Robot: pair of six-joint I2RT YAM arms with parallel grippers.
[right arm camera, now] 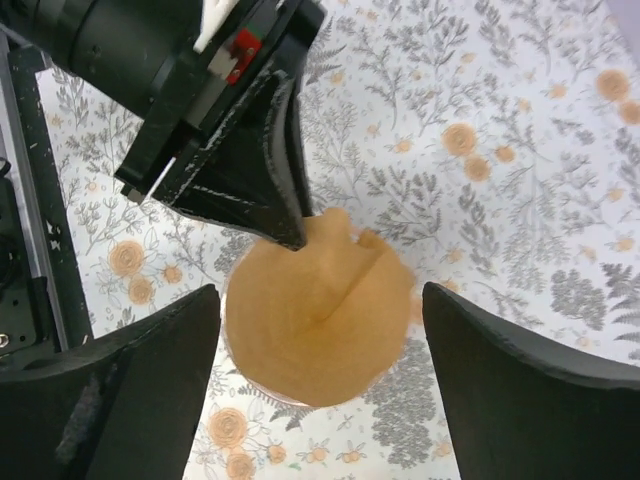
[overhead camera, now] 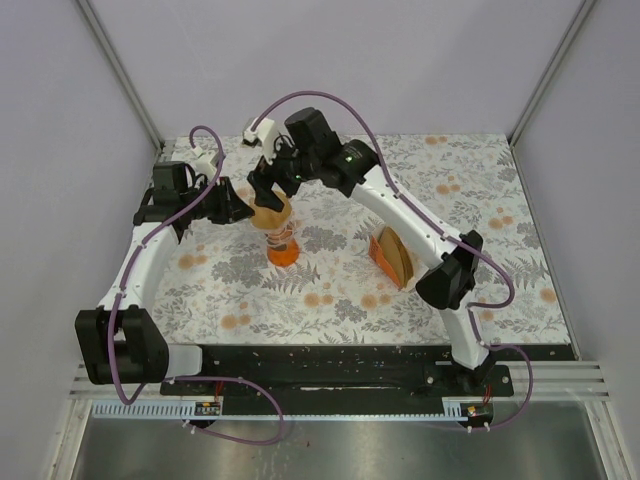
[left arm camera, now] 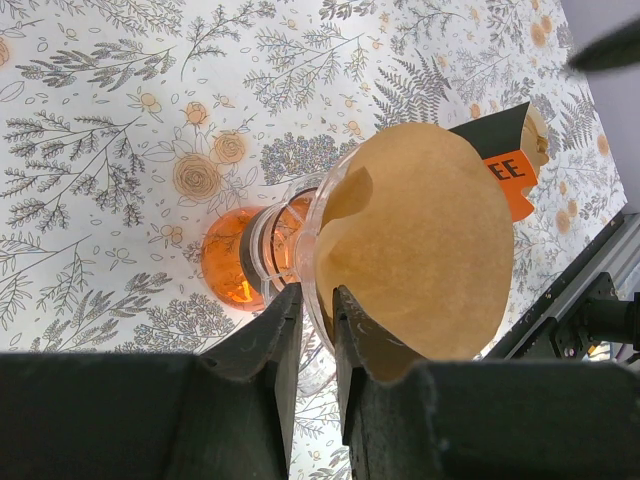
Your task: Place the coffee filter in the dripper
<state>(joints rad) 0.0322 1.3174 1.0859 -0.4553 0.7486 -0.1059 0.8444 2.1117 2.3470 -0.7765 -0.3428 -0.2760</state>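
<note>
coffee filter (right arm camera: pixel 318 320) seated in dripper (left arm camera: pixel 240 255), left gripper (left arm camera: pixel 318 330) fingers pinching dripper rim, right gripper (right arm camera: pixel 320 295) spread wide above it

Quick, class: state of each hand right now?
Left hand: closed on the rim of the dripper.
Right hand: open, holding nothing, above the coffee filter.

Can make out a single scrap of print: "EE" in dark capitals, on an orange label (left arm camera: pixel 515 185) of the dark-topped holder (left arm camera: pixel 495 128). Sits beyond the left claw (left arm camera: pixel 316 295) and off to its right, past the far edge of the coffee filter (left arm camera: pixel 420 240), slanting upward. Cut off at the left by the paper, so cannot tell the rest of the word. Too small to read on the holder from the top view. Found nothing legible from the right wrist view.
</note>
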